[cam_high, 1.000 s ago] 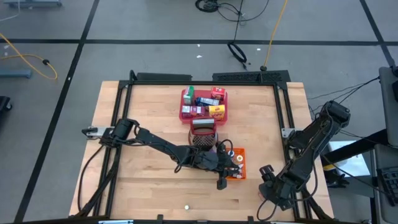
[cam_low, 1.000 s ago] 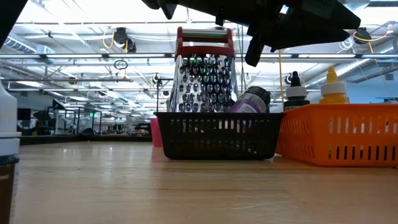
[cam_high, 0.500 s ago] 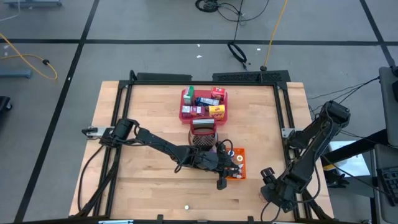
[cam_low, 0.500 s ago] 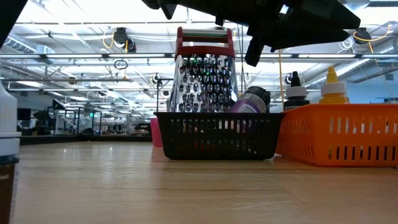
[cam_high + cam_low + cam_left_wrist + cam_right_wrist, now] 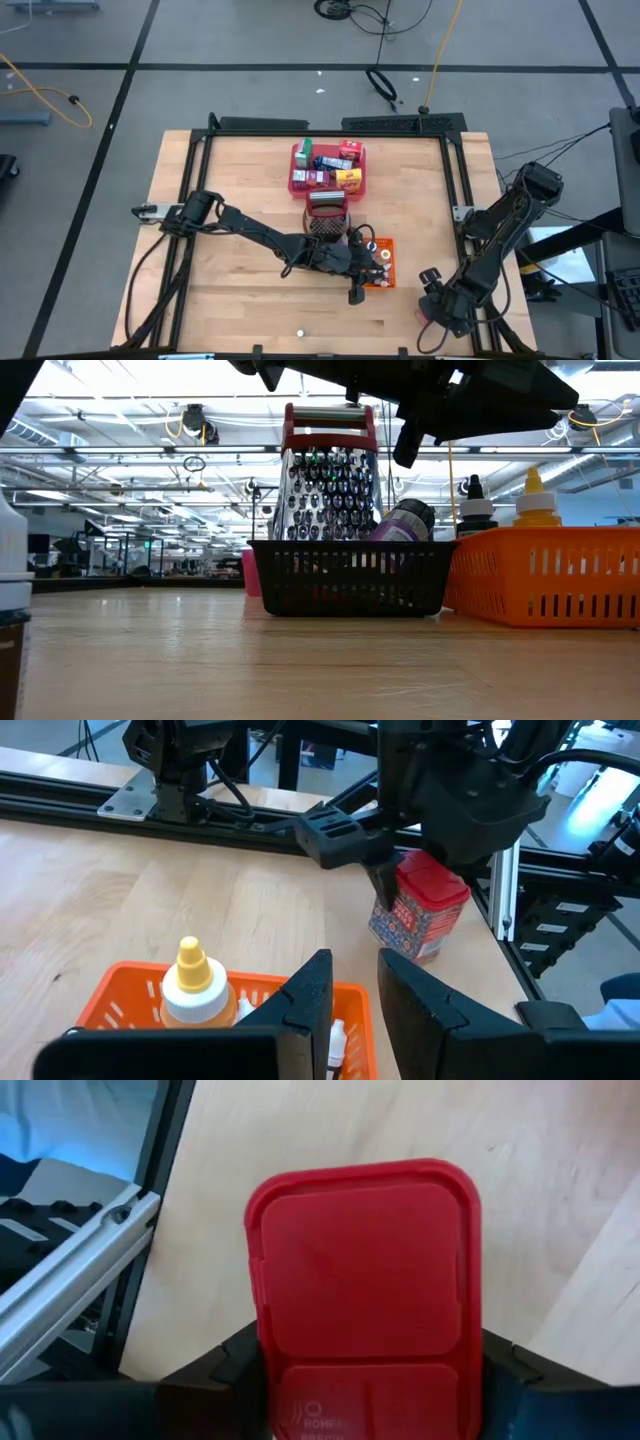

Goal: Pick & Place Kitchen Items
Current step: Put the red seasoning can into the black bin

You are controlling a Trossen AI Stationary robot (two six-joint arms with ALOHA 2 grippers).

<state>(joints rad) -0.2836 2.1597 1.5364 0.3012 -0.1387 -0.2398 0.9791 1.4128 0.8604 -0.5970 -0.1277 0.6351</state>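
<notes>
While the left gripper (image 5: pixel 366 281), jaws narrowly parted on nothing, hovers over the orange bin (image 5: pixel 380 263) at lower centre, the right gripper (image 5: pixel 432 300) at lower right straddles a red-lidded jar (image 5: pixel 420 906), grip unconfirmed.

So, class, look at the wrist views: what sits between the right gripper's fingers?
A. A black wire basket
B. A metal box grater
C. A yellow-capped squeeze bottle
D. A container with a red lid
D. The right wrist view looks straight down on the red-lidded container between the right gripper's fingers; the left wrist view shows it standing on the table by the frame rail.
</notes>
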